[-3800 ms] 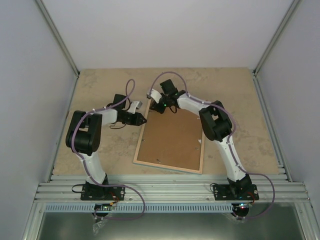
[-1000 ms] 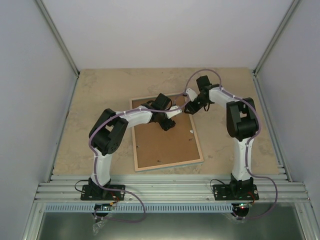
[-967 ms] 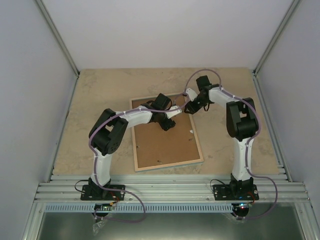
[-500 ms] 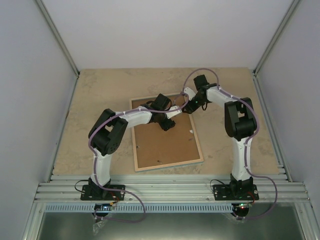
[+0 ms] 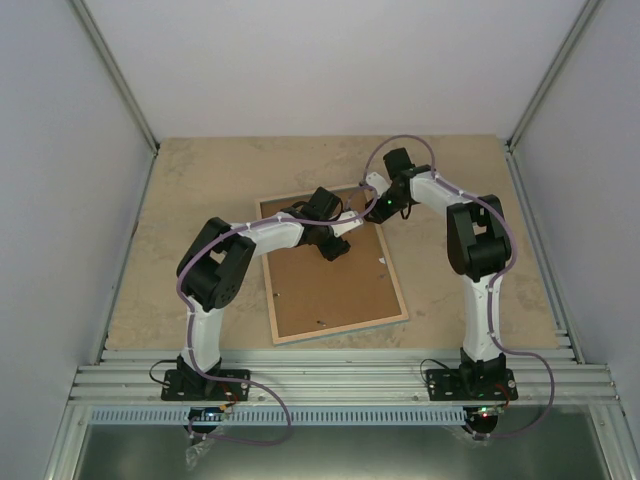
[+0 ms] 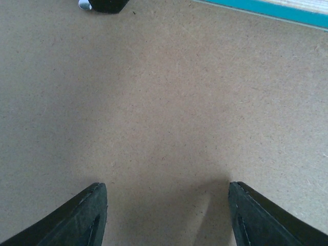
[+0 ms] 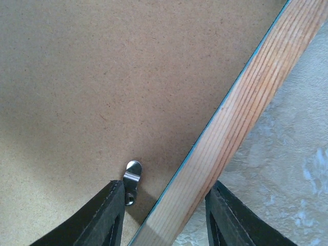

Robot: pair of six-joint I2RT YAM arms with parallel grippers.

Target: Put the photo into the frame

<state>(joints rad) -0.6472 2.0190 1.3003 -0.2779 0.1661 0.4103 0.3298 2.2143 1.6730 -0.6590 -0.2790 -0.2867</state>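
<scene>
The frame (image 5: 338, 330) lies face down on the table, its brown backing board (image 5: 325, 285) up. The photo is out of view. My left gripper (image 5: 336, 248) hovers open just above the board's upper part; in the left wrist view its fingers (image 6: 87, 215) stand wide apart over bare board (image 6: 164, 92), with a turquoise strip (image 6: 266, 7) of the frame at the top right. My right gripper (image 5: 378, 208) is at the frame's far right corner. Its open jaws (image 7: 165, 184) straddle the wooden rail (image 7: 246, 107), the left finger beside a small metal tab (image 7: 132, 177).
The stone-patterned table (image 5: 449, 299) surrounds the frame, with grey walls on three sides. Both arms reach inward and nearly meet over the frame's far edge. A dark part with a silver bit (image 6: 105, 4) shows at the top of the left wrist view.
Since the earliest frame the frame has turned and the left arm has come over the board. Over the last second the right gripper edged left onto the frame's corner; the left stayed put.
</scene>
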